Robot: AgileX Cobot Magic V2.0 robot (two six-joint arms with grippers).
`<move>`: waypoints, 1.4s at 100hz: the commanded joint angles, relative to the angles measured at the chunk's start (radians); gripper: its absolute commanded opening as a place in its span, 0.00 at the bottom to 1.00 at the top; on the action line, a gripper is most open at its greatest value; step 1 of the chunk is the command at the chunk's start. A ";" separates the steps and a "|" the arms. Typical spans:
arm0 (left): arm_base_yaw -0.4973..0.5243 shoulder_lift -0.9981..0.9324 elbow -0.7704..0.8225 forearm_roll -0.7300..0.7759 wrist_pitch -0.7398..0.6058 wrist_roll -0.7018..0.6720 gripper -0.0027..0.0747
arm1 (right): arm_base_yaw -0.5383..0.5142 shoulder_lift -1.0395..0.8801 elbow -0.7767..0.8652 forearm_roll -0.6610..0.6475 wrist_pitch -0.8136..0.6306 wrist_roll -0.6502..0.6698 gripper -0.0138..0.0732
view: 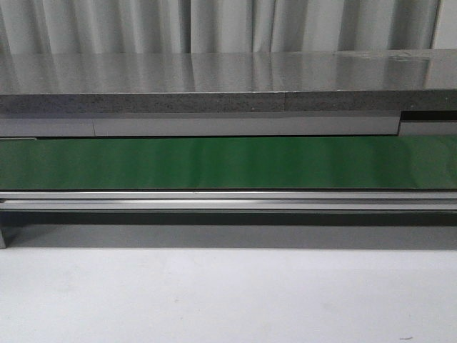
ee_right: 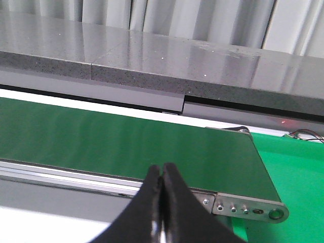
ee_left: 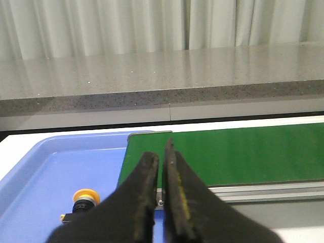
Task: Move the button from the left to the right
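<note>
The button [ee_left: 84, 199], with a round yellow-orange cap on a black body, lies in a blue tray [ee_left: 45, 172] in the left wrist view, partly hidden behind my left finger. My left gripper [ee_left: 162, 154] is shut and empty, above the tray's edge next to the end of the green conveyor belt [ee_left: 228, 154]. My right gripper [ee_right: 162, 172] is shut and empty, above the front rail near the belt's other end [ee_right: 152, 142]. The front view shows only the belt [view: 228, 163]; neither gripper nor the button shows there.
A grey stone counter [view: 214, 86] runs behind the belt, with curtains beyond. A metal rail [view: 228, 201] fronts the belt above the white table [view: 228, 293]. A bright green surface [ee_right: 298, 172] lies past the belt's right end.
</note>
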 commanded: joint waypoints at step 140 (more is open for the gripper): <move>-0.009 0.831 -0.871 -0.040 0.728 -0.008 0.04 | -0.005 -0.017 0.001 -0.011 -0.081 -0.001 0.08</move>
